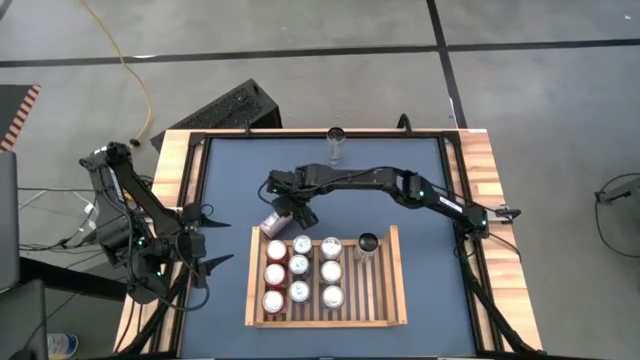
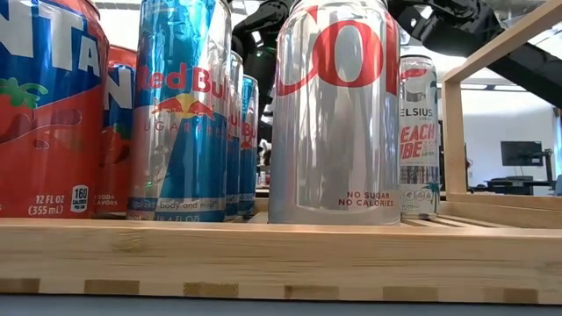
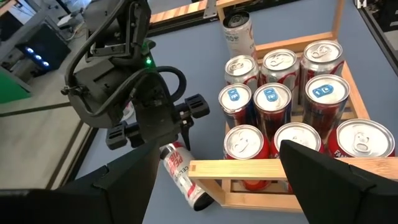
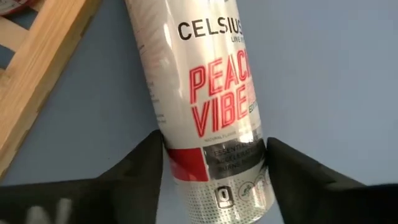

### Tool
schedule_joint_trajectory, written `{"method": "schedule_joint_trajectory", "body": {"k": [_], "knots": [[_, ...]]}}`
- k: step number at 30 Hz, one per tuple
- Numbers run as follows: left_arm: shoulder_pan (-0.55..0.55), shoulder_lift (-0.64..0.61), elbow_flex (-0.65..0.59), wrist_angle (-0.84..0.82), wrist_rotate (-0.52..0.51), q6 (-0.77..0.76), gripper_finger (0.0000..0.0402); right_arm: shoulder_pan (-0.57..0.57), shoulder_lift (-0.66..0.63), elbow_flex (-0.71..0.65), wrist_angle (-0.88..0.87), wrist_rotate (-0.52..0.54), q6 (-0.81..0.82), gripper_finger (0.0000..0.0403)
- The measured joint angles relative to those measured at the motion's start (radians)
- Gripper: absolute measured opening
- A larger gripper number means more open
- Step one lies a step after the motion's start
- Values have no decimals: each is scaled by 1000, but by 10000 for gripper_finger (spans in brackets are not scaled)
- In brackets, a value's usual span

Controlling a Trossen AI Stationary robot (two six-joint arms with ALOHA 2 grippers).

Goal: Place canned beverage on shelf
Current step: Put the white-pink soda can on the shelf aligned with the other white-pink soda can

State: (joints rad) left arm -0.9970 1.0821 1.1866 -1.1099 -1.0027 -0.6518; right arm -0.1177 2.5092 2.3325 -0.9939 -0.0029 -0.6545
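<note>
Two dark, jointed robot arms

Both arms are matte black, built of slim tubes and blocky joints. Behind the right arm's wide black wedge-shaped fingers (image 4: 146,171), a looping black cable and a small green light show.

A slim silver Celsius can (image 4: 214,106) with red "Peach Vibe" lettering lies on its side on the blue tabletop (image 1: 230,190), just beside the shelf's (image 1: 398,290) outer corner. The shelf is a light-wood slatted tray with a low rim, holding ten upright cans (image 1: 300,268): three rows of three and one apart.
</note>
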Motion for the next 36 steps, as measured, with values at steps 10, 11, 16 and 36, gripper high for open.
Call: {"method": "schedule_joint_trajectory", "body": {"k": [10,11,16,36], "knots": [[0,0,0,0,0,0,320,0,-11,1,-28,5,92,97],[0,0,0,1,0,0,320,0,-17,1,-29,5,111,93],[0,0,0,1,-29,0,320,0,-53,17,-29,-5,174,88],[6,-3,0,1,-136,17,320,-98,-133,21,170,37,286,99]]}}
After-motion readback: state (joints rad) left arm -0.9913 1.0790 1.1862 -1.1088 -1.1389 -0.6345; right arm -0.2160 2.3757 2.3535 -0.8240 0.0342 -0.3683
